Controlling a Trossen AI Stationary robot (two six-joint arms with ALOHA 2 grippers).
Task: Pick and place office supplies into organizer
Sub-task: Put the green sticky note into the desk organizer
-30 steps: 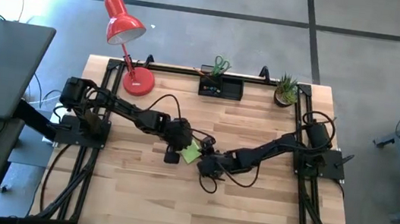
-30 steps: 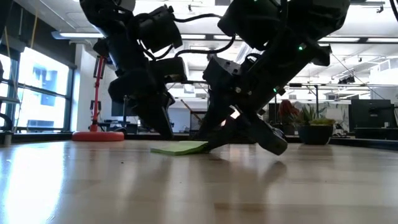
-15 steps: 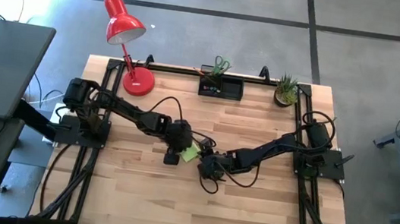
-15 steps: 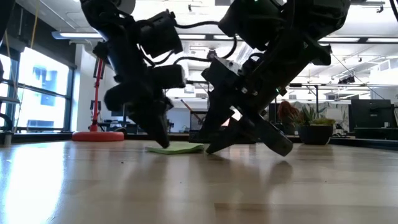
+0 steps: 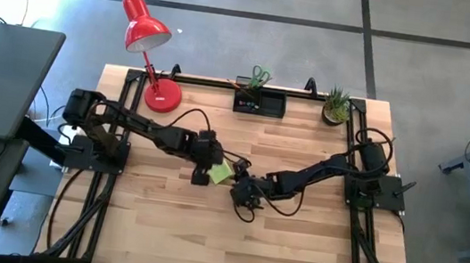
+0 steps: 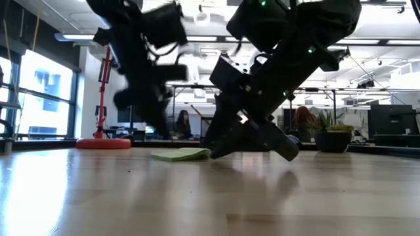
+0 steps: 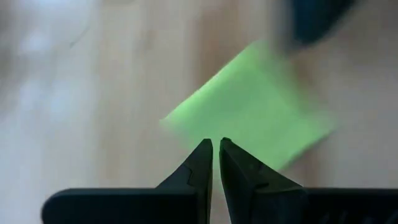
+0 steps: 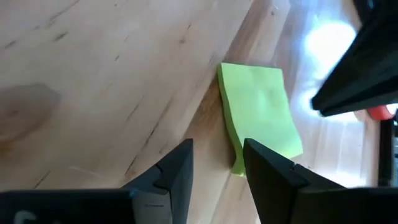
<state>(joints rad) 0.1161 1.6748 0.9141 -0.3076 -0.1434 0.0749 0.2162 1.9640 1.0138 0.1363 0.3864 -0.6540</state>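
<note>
The lime-green sticky-note pad (image 5: 220,172) (image 6: 180,155) (image 7: 249,121) (image 8: 261,118) lies flat on the wooden table near its middle. My left gripper (image 5: 201,174) (image 7: 214,144) is shut and hangs just above the pad's left edge; the low view shows it clear of the pad (image 6: 161,128). My right gripper (image 5: 243,194) (image 8: 214,163) is open and low at the pad's right side (image 6: 213,152), with the pad's nearest corner between its fingers. The black organizer (image 5: 260,104) stands at the far edge, with green-handled scissors (image 5: 260,74) upright in it. My right gripper comes at the pad slanting down from the table's right, its fingers low over the tabletop. One finger (image 8: 267,171) stands right against the pad's nearest corner (image 8: 238,167). Whether it touches the pad, I cannot tell.
A red desk lamp (image 5: 149,27) stands with its base (image 5: 161,95) (image 6: 103,143) at the far left. A small potted plant (image 5: 336,104) (image 6: 331,134) is at the far right. Black frame rails run along the table's sides. Bare wood lies on the near half.
My left gripper, down at the pad's left edge half a second ago, has risen off the table and drawn a little toward the far side. The pad has slid slightly toward the table's left and far side. My right gripper has stayed low against the pad's right side.
</note>
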